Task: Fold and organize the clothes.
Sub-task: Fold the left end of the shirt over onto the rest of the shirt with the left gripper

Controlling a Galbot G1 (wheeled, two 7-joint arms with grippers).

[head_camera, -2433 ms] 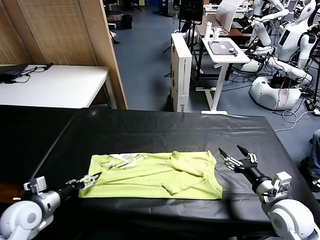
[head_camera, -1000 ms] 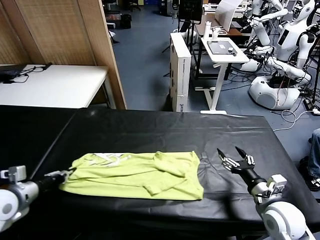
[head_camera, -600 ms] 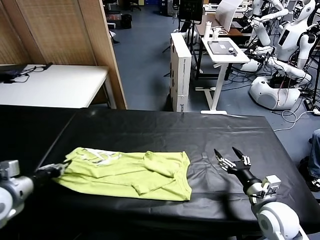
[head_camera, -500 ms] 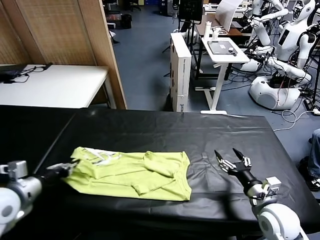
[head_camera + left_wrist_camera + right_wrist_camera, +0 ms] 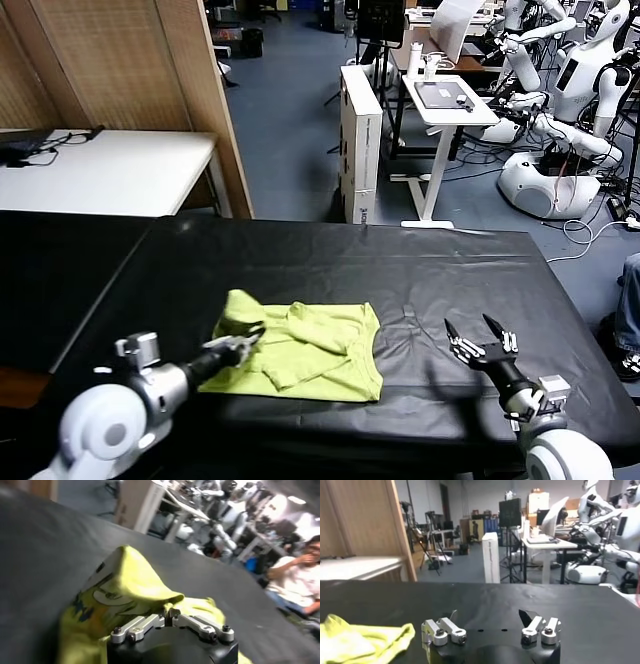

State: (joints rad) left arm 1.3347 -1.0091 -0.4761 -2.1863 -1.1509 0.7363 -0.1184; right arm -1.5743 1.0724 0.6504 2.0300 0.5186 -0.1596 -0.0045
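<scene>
the clothes (image 5: 300,345), one lime t-shirt, lay on the black table (image 5: 400,270) in the head view, near the front edge and left of the middle, with its left end lifted into a peak and carried over the rest of the cloth. the left gripper (image 5: 243,341) was pinched tight on that raised end, just above the shirt. the right gripper (image 5: 483,340) stood spread wide and empty over bare table, well to the right of the shirt. in the left wrist view the clothes (image 5: 125,592) rose in a fold from the left gripper (image 5: 169,615), a printed patch facing out. in the right wrist view the right gripper (image 5: 490,617) gaped with nothing between its fingers, the clothes (image 5: 365,640) lying apart on the table (image 5: 520,600).
</scene>
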